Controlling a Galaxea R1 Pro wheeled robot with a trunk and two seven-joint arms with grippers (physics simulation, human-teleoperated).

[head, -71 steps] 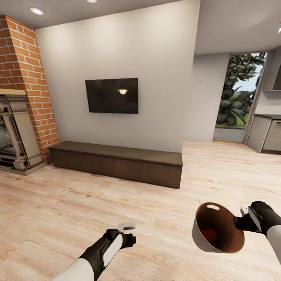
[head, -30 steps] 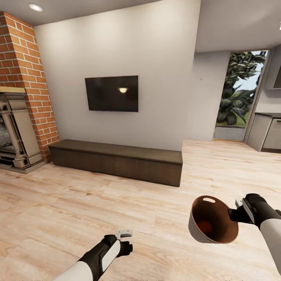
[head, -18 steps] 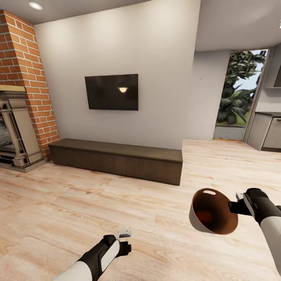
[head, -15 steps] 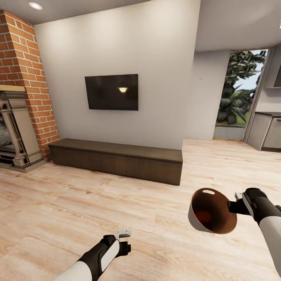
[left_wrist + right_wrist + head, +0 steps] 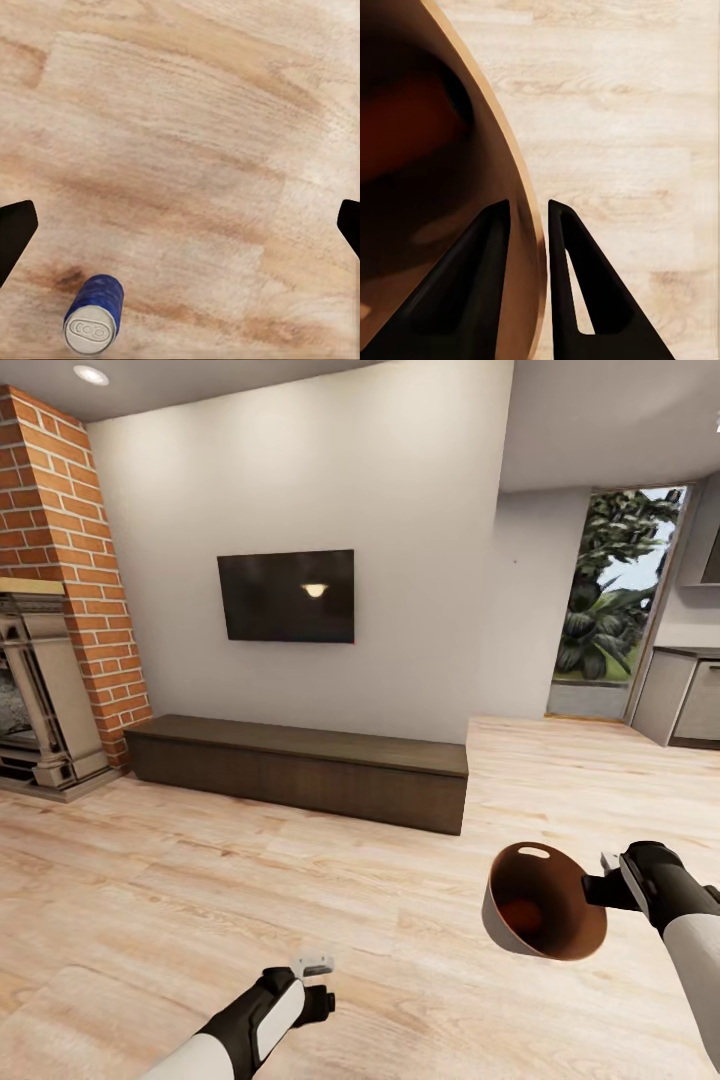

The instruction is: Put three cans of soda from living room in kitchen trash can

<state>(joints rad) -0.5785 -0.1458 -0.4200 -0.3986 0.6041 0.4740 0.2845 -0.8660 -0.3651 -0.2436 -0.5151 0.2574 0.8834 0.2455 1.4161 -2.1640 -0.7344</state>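
Left pincer [image 5: 312, 966]: compared with the earlier head views, the left arm has dropped slightly lower and nearer the floor [image 5: 400, 880]. The left wrist view shows both fingers spread wide at the frame edges with nothing between them. One can of soda [image 5: 93, 315] stands upright on the floor planks within that view, offset toward one finger and not yet centred between the two. Judgement: the arm is lining up for a pick; the pincer needs to shift sideways over the can before closing.

Right pincer [image 5: 529, 217]: position is almost unchanged over the last half second. Its fingers are pressed onto the rim of the tash can [image 5: 540, 905], one inside the wall and one outside. The tash can is held off the floor, tilted, mouth facing the camera. An orange-red shape lies inside on the bottom [image 5: 522, 916]; it is probably a can already deposited, but too blurred to confirm.

The kitchen cabinets [image 5: 685, 705] show at far right, well apart from the robot.
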